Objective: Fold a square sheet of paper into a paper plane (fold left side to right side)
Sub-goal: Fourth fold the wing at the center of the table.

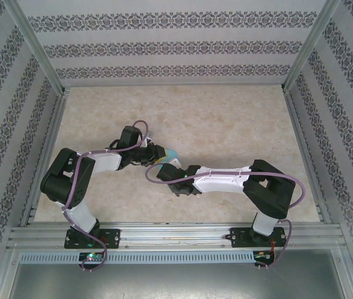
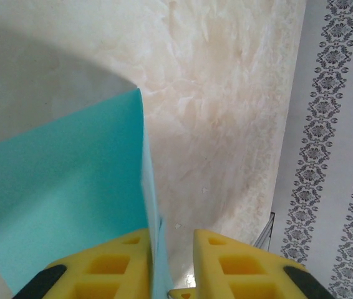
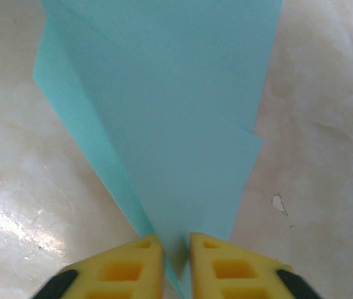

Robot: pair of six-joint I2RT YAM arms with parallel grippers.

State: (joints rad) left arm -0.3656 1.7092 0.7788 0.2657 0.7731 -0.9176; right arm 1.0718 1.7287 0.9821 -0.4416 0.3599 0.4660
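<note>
Out in the middle of the marbled table point(image 1: 226, 118) the two arms meet nose to nose. The turquoise paper point(image 1: 169, 154) sits right between them, and from above most of it is tucked under the wrists. The right gripper point(image 3: 176, 240) comes in from about four o'clock, its yellow fingers point(image 3: 140, 269) drawn close on the narrow end of the paper. The slot between them is slim and filled with turquoise. In its wrist view the folded sheet fans out from there toward twelve o'clock, with layered edges showing at ten and at three. The left gripper point(image 2: 171, 237) reaches in from nine o'clock with its jaws standing apart. An edge of the paper runs up between them, lying against the finger point(image 2: 123, 265) at seven o'clock, and bare table shows between the paper and the other finger. The rest of the sheet spreads off toward nine and ten o'clock.
</note>
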